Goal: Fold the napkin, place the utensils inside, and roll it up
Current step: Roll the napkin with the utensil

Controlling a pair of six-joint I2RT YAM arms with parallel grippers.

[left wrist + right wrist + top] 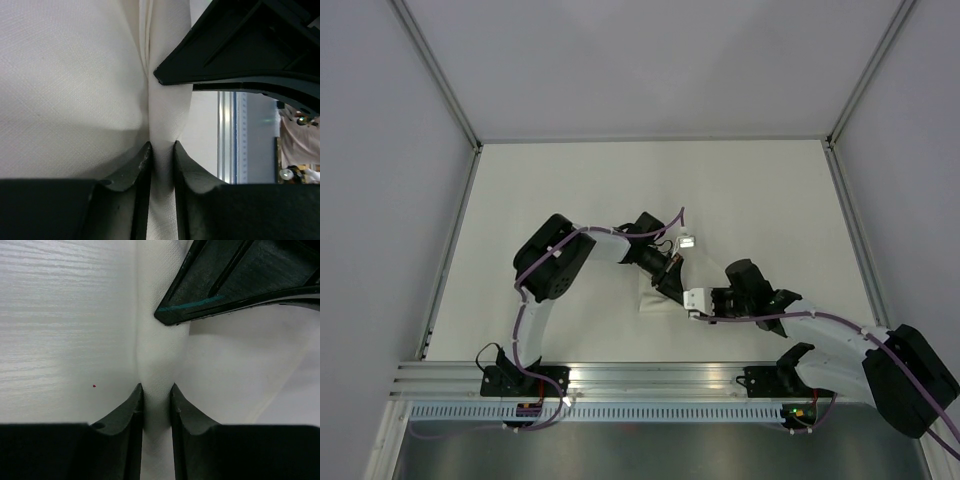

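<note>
White table (pixel 570 200), bare wood-grain surface in the right wrist view. Left arm (pixel 550 265) and right arm (pixel 840 340) both reach in to the middle of the near half, wrists almost meeting. The napkin (pixel 651 303) lies there, still broad and partly hidden under the two wrists; a patch shows left of the grippers and more cloth behind them. Left gripper (pixel 675 280) is closed on a raised ridge of cloth — in its own view the ridge runs straight away from the fingers (pixel 142 160), pinched between them. Right gripper (pixel 698 303) is likewise clamped on a ridge of cloth, with the other arm's black finger just above it. Both hold the cloth from opposite sides, so neither is nearer. Judgement: fold step in hand; the next move depends on both carrying the pinched edge the same way. No utensils visible.
</note>
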